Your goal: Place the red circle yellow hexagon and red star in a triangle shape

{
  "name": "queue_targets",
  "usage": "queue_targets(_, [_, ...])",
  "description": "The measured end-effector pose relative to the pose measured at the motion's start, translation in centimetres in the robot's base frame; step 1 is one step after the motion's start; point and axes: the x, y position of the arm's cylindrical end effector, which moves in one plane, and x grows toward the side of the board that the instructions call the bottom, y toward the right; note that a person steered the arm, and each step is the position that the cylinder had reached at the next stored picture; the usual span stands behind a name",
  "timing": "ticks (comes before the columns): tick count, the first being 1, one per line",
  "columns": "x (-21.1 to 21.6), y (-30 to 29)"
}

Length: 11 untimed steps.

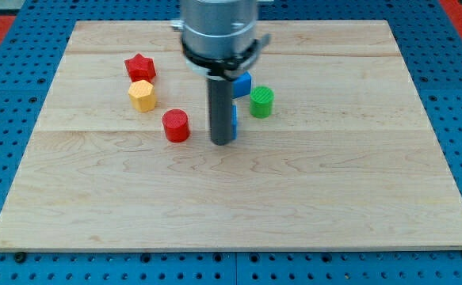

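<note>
The red star [140, 67] lies at the upper left of the wooden board [231, 198]. The yellow hexagon [143, 95] sits just below it, touching or nearly so. The red circle [176, 125] stands lower and to the right of the hexagon. My tip [223, 142] rests on the board to the right of the red circle, a short gap apart. The rod hides most of a blue block [234, 119] right behind it.
A second blue block [242, 83] shows beside the rod under the arm's body. A green circle [262, 102] stands to the right of the rod. A blue pegboard [1, 119] surrounds the board.
</note>
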Motion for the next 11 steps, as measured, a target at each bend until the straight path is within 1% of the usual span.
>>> queue_targets(2, [-0.8,-1.2])
queue_targets(3, [-1.4,-4.9])
queue_targets(4, [-1.4,-10.0])
queue_targets(5, [-1.4,-6.1])
queue_targets(6, [-2.9,-1.6])
queue_targets(7, [-5.6,-1.6])
queue_targets(8, [-6.9,-4.0])
queue_targets(9, [-7.8,-9.6])
queue_targets(10, [-9.3,-13.5])
queue_targets(11, [-10.0,-15.0])
